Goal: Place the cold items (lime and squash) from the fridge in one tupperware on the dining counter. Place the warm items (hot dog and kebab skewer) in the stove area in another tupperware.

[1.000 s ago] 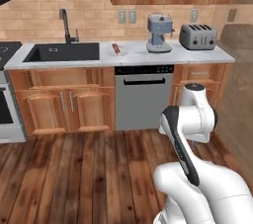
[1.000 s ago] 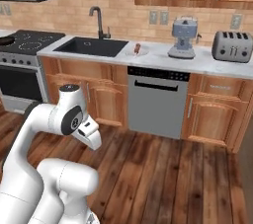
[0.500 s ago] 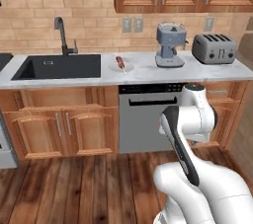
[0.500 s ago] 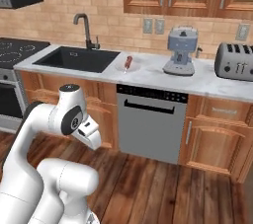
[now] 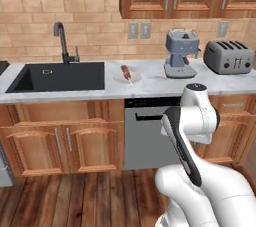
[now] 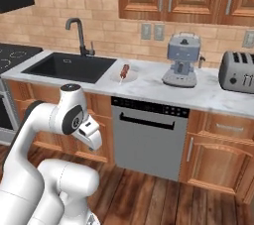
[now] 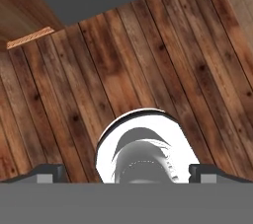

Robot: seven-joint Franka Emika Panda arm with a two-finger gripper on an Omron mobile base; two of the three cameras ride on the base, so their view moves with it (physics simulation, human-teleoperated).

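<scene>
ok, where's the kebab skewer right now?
The kebab skewer lies on a small white plate on the marble counter, between the black sink on its left and the coffee machine on its right, above the dishwasher.

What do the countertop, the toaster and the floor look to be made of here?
Countertop: pale, faintly veined, likely polished marble or stone. Toaster: grey with a dull sheen, probably brushed metal. Floor: dark brown planks with grain and knots, apparently wood.

Glossy white rounded arm (image 5: pixel 200 121) shells, dark joint seams, grey caps.
</scene>
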